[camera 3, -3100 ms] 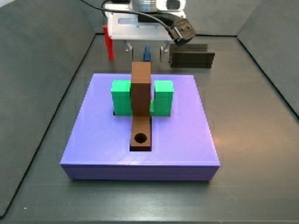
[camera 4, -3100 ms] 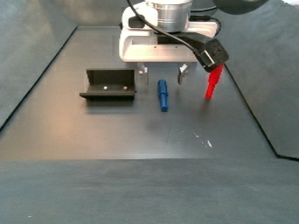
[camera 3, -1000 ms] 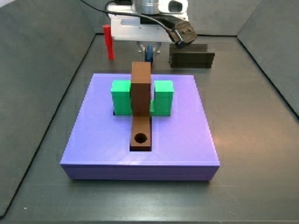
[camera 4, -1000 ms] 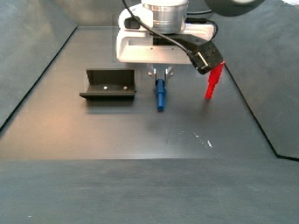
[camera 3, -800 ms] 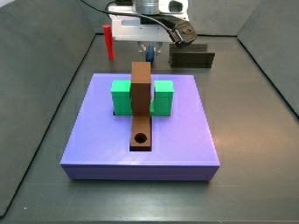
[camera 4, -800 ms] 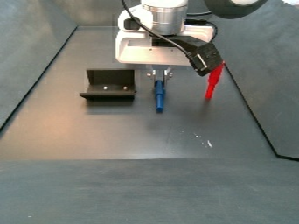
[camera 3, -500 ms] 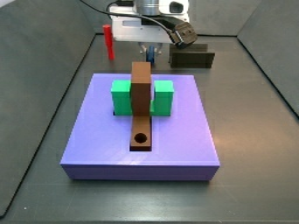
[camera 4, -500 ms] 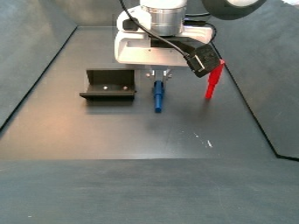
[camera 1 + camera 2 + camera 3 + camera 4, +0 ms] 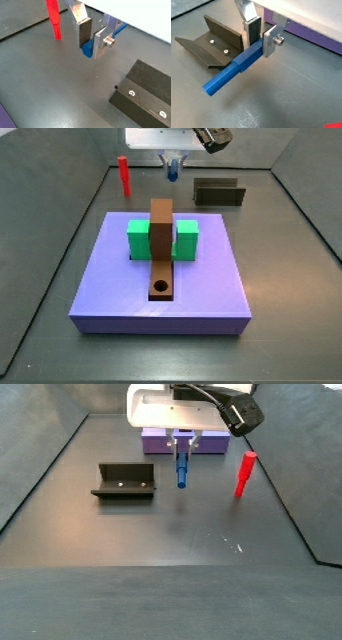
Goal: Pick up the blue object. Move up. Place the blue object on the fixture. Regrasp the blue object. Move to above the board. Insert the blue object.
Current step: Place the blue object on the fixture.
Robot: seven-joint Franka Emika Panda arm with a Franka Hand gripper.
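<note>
Tool (image 9: pixel 260 39) jaws are clamped on one end of the blue object (image 9: pixel 232 71), which sticks out from between the silver fingers (image 9: pixel 252 29) as a long overhang; in a side view the tool (image 9: pixel 183 444) hangs above the dark floor with the blue object (image 9: pixel 182 466) held level beneath it, clear of the surface.

The likely trouble lies in that grip. Only a short end of the peg appears pinched, so it could pivot or slip between the pads during the carry, and it would then meet the fixture (image 9: pixel 123 481) at a wrong angle. A tilted peg could also catch a fixture wall on the way down and be knocked loose. The red peg (image 9: pixel 245 474) stands upright near the tool's other side; a swing that way could topple it, though the fixture lies in the opposite direction.

The fixture is an open holder with low walls, and it looks empty: only bare inner faces and two pale screw heads show in a wrist view (image 9: pixel 212 36). On the board (image 9: pixel 120 293), the brown bar (image 9: pixel 162 248) rests across the green block (image 9: pixel 144 239), and its round hole (image 9: pixel 162 287) looks empty.
</note>
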